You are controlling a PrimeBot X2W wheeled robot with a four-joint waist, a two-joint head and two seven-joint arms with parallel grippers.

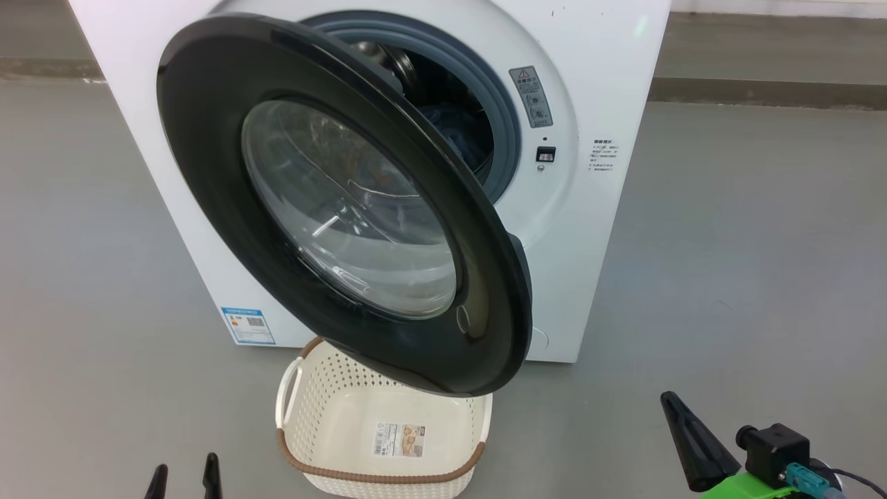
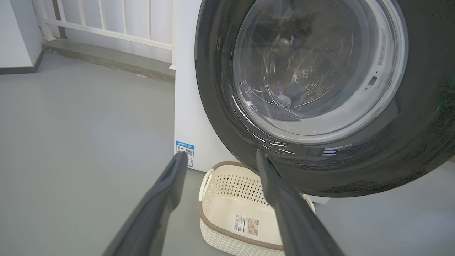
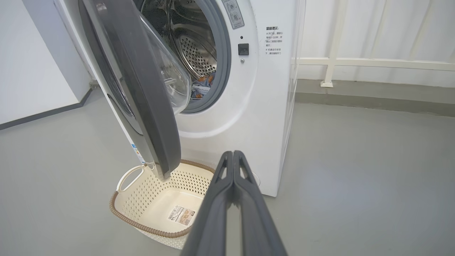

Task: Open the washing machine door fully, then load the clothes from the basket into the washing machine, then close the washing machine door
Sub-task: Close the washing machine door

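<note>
Right tool (image 3: 233, 153) — fingers pressed together | left tool (image 2: 220, 153) — spread | basket (image 1: 332, 388) on grey floor (image 1: 748, 242)

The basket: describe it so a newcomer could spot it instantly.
Find the white washing machine; its black-rimmed door stands open. On the grey floor under the door's lower edge sits the basket: cream, perforated, brown-rimmed, empty but for a label sticker.

1 washing machine (image 1: 596, 229), 1 door (image 1: 208, 173), 1 basket (image 1: 326, 395), 2 end effectors (image 1: 186, 478) (image 1: 682, 430).
</note>
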